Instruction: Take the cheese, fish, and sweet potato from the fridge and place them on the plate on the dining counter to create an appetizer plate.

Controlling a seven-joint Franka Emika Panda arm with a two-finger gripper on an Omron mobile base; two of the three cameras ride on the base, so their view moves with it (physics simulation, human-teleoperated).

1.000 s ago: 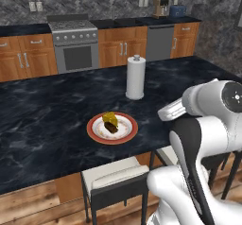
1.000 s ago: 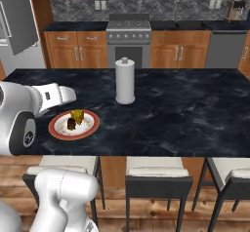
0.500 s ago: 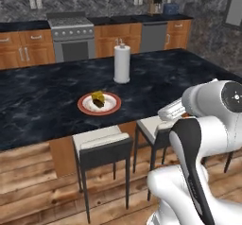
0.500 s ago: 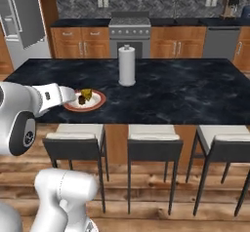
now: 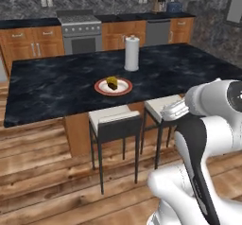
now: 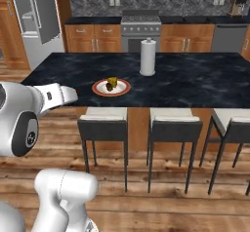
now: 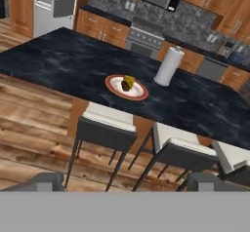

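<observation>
The round white plate with its red-brown rim lies on the black marbled dining counter, near its front edge. On the plate the yellow cheese leans against a small dark lump that looks like the sweet potato. I cannot make out the fish. My gripper is open and holds nothing, well back from the counter and above the floor. The light-grey fridge stands far off to the left.
A white paper towel roll stands upright behind the plate. Stools line the counter's near side. A stove and wooden cabinets run along the back wall. Wooden floor lies between me and the stools.
The whole picture has shifted: the base has backed away from the counter, so plate and counter look smaller and the stools and floor have come into view. The gripper stays open.
</observation>
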